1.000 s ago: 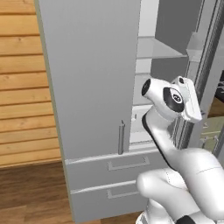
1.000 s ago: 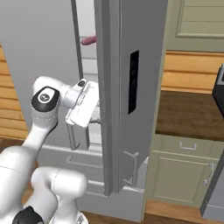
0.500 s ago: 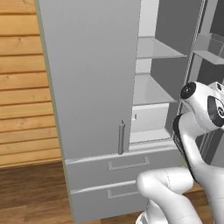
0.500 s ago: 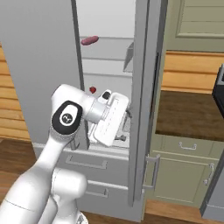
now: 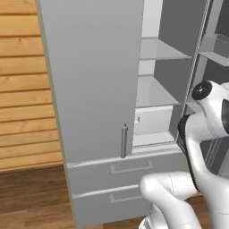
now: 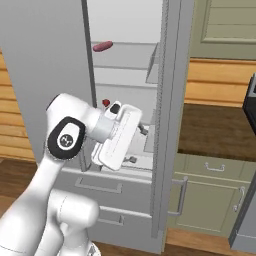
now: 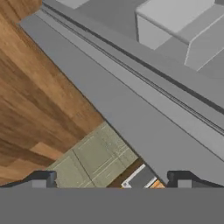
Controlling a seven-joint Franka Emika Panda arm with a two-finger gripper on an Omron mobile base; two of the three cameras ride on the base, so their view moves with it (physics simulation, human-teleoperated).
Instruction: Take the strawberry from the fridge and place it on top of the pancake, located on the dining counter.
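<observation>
Right base view: fridge (image 6: pixel 45 75) open on its right side, white shelves exposed between closed left door and swung-out right door (image 6: pixel 167 125). Strawberry (image 6: pixel 106 103) seen as tiny red berry on middle shelf inside fridge, just above and behind white hand. Pinkish oval lump (image 6: pixel 102 46) on higher shelf of fridge, well above strawberry. Gripper (image 6: pixel 142 131) held in fridge opening, below strawberry, pointing toward open door edge; not touching berry. Two lower drawers of fridge shut, bar handles visible. Olive cabinet (image 6: pixel 210 192) with dark wooden top to right of fridge.

Left base view: closed fridge door (image 5: pixel 94 76) with short vertical handle (image 5: pixel 124 141); white bin (image 5: pixel 153 120) on lowest shelf inside fridge, shelves above it bare from this side. Wood-plank wall (image 5: pixel 24 89) left of fridge.

Hand view: finger tips (image 7: pixel 41 178) wide apart, nothing between them. Grey fridge door edge running diagonally above tips, wooden floor (image 7: pixel 30 109) and olive cabinet front beyond it.
</observation>
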